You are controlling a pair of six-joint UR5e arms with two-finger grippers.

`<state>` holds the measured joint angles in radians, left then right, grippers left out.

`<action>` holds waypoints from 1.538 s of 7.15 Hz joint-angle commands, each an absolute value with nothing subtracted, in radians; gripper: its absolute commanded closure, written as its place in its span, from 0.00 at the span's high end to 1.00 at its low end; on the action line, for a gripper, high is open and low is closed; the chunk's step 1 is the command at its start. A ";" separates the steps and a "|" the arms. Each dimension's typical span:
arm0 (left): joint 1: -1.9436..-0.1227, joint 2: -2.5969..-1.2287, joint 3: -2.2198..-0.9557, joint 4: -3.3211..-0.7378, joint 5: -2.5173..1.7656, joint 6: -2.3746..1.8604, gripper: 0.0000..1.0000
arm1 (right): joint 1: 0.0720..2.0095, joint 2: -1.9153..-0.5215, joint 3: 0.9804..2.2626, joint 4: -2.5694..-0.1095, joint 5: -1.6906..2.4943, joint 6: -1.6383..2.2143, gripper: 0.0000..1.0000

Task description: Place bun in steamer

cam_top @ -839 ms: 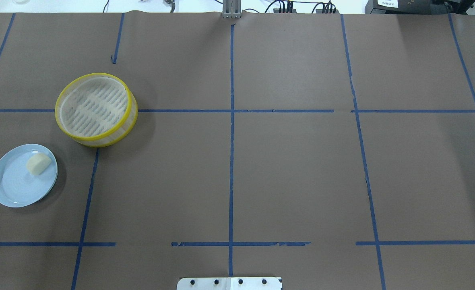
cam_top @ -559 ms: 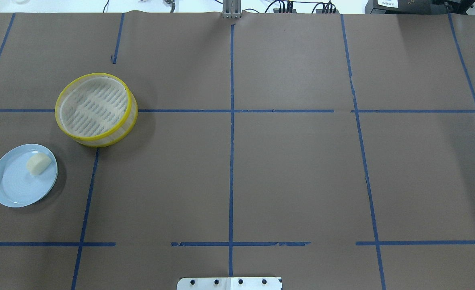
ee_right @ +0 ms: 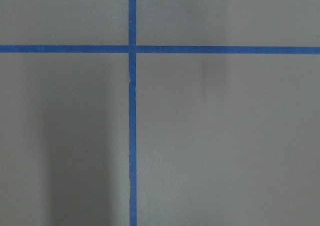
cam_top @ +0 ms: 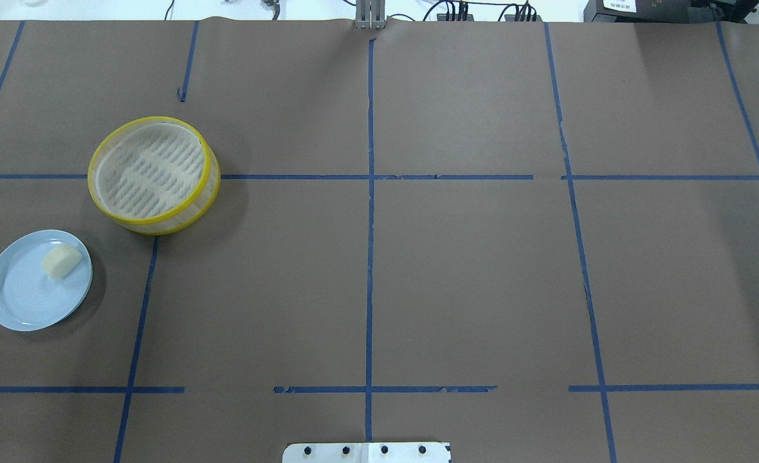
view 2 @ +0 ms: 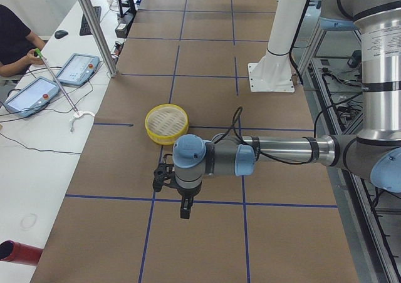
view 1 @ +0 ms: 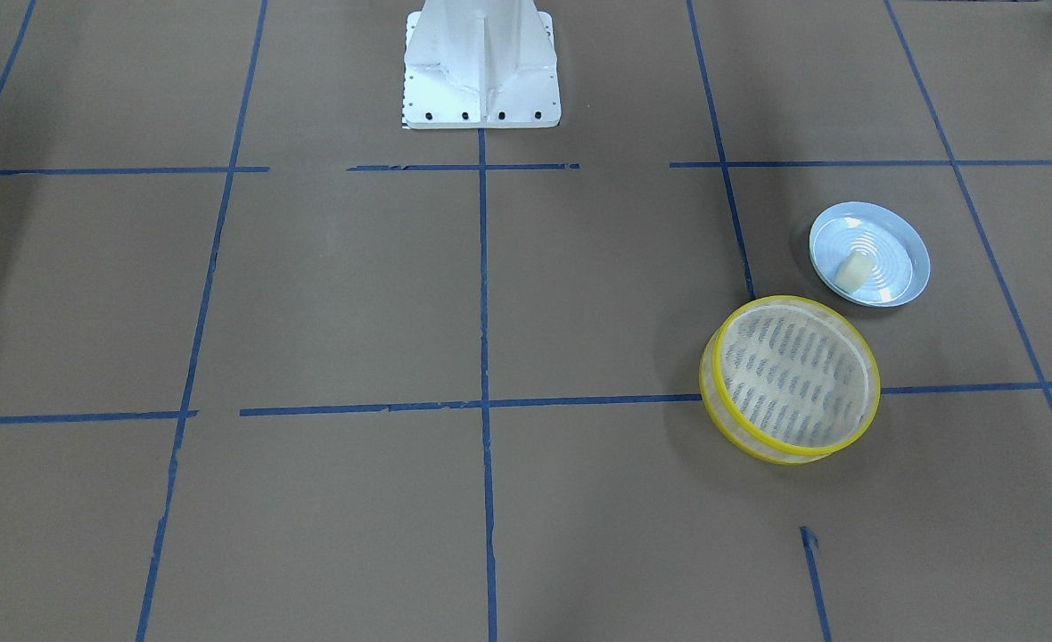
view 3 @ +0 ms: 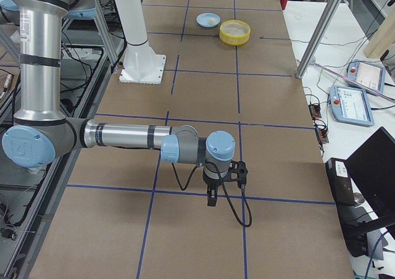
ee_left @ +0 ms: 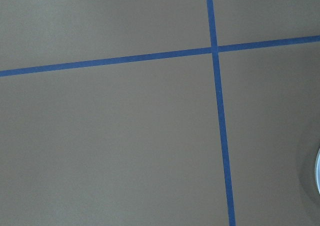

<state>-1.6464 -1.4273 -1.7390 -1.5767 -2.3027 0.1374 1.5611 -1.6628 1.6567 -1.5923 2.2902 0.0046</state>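
The cream-white bun [cam_top: 62, 261] lies on the far side of a light blue plate [cam_top: 22, 308] at the table's left; both also show in the front-facing view, bun [view 1: 853, 270] on plate [view 1: 905, 245]. The empty yellow-rimmed steamer [cam_top: 161, 225] stands just beyond the plate, apart from it, and shows in the front-facing view [view 1: 789, 303] too. My left gripper [view 2: 183, 213] shows only in the exterior left view, hanging high over the table short of the steamer [view 2: 166, 121]. My right gripper [view 3: 212, 200] shows only in the exterior right view, far from both. I cannot tell whether either is open.
The table is covered in brown paper with blue tape lines. The robot's white base [view 1: 481, 80] stands at the middle of its near edge. The left wrist view shows a sliver of the plate's rim [ee_left: 318, 171]. Operator tablets [view 2: 56, 76] lie past the far edge.
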 commanded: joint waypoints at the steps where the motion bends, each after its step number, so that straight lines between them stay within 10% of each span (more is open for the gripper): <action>1: -1.646 -1.446 -1.776 -1.572 -2.304 0.126 1.00 | 1.560 -1.663 1.657 -1.592 2.290 0.005 1.00; 11: -1.148 -1.499 -1.984 -1.710 -2.248 -0.571 1.00 | 1.560 -1.663 1.657 -1.592 2.290 0.005 1.00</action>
<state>-1.2231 -1.4926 -1.9925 -1.6571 -2.3016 -0.4782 1.5609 -1.6628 1.6567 -1.5923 2.2902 0.0046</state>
